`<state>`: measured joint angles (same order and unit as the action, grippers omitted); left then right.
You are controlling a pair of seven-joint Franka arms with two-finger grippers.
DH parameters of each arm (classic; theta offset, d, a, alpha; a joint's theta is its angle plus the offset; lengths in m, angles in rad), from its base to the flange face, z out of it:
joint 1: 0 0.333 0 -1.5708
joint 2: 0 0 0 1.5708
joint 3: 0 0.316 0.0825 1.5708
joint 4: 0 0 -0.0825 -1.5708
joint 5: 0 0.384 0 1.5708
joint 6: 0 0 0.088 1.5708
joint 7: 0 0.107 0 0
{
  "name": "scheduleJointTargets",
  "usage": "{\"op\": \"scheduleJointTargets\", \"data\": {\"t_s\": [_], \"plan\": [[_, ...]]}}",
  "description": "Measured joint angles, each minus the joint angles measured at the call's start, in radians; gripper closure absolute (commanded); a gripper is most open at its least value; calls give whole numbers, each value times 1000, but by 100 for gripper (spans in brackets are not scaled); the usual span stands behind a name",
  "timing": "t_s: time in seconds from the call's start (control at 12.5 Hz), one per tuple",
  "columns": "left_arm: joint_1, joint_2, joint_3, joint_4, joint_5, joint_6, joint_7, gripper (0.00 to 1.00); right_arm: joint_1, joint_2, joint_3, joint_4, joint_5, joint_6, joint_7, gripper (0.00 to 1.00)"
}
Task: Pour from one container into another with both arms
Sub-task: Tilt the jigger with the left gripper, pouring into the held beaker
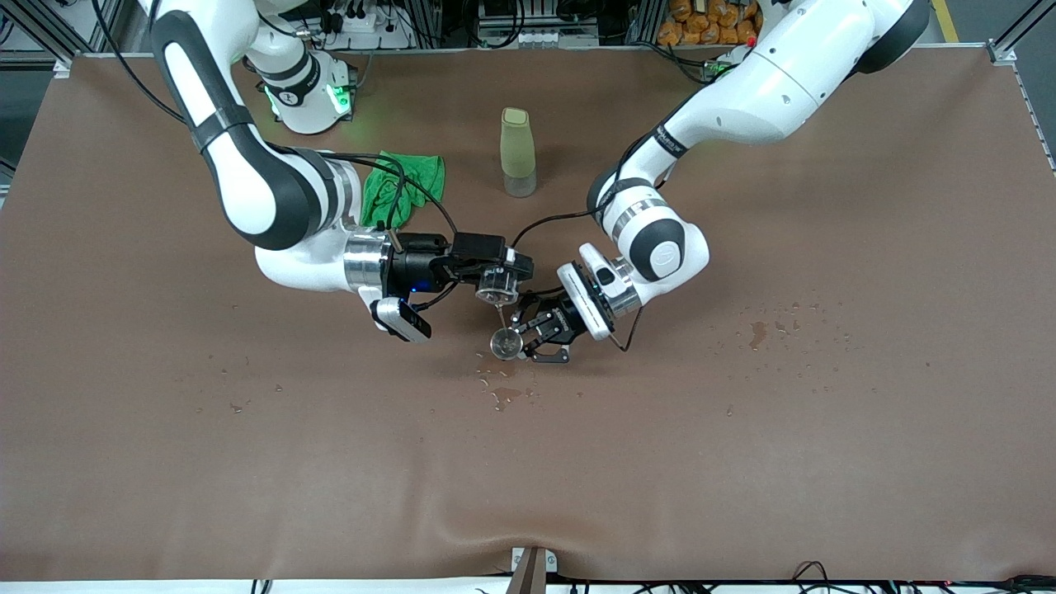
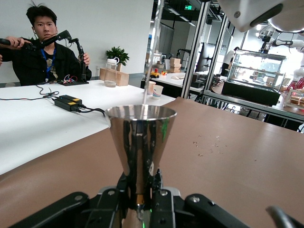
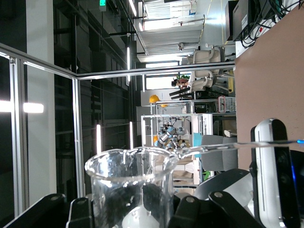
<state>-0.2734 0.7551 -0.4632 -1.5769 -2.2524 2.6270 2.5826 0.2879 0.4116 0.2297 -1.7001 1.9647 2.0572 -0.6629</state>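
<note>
My right gripper [image 1: 495, 279] is shut on a clear glass beaker [image 1: 497, 289], tipped on its side over the middle of the table. A thin stream of water [image 1: 500, 316] falls from its spout into a shiny metal jigger [image 1: 505, 344] just below. My left gripper [image 1: 523, 340] is shut on that jigger's narrow waist and holds it upright. In the left wrist view the jigger [image 2: 141, 137] stands between the fingers [image 2: 164, 202] while the stream [image 2: 148, 66] drops into its cup. The right wrist view shows the beaker [image 3: 129, 185] with the stream [image 3: 209, 148] leaving its lip.
A tall olive-green bottle [image 1: 517, 153] stands farther from the front camera, with a green cloth [image 1: 402, 186] beside it toward the right arm's end. Water spots [image 1: 502, 393] lie on the brown table [image 1: 742, 462] under the jigger, and more drops [image 1: 759, 332] toward the left arm's end.
</note>
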Motion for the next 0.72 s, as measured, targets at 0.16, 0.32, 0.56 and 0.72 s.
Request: {"op": "scheduleJointTargets", "data": {"t_s": [0.16,0.32,0.56,0.72], "plan": [[0,0,0,0,0,0,0,100,0,1,0,0,14,-6,15,100],[0,0,0,0,0,0,0,100,0,5,0,0,18,-6,27,100],[0,0,0,1,0,0,2,100,0,10,0,0,20,-7,63,100],[2,0,1,2,0,0,17,100,0,10,0,0,20,-8,87,100]]}}
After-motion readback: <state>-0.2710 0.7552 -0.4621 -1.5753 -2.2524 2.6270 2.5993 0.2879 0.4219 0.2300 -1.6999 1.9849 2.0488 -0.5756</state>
